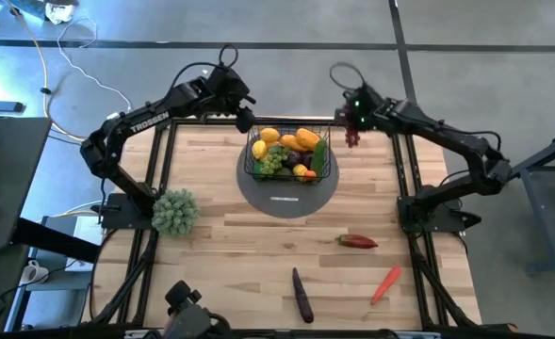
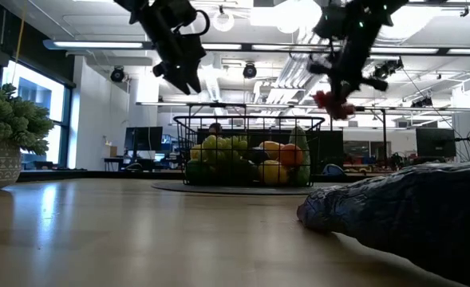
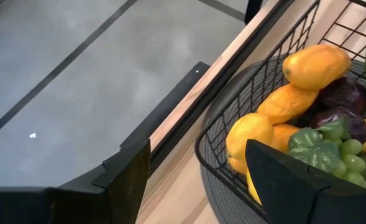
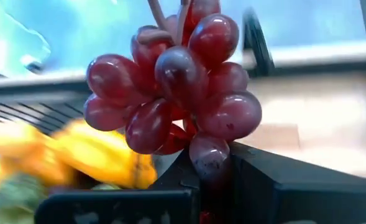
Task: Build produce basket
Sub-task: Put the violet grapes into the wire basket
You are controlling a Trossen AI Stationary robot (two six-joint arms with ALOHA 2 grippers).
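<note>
My right gripper (image 1: 353,129) is clamped on a bunch of red grapes (image 4: 173,87), raised in the air just beside the basket (image 1: 291,156), which sits on the grey disc (image 1: 287,195) full of produce (image 1: 286,151). My left gripper (image 1: 243,120) hangs part-open and empty by the basket's other side
</note>
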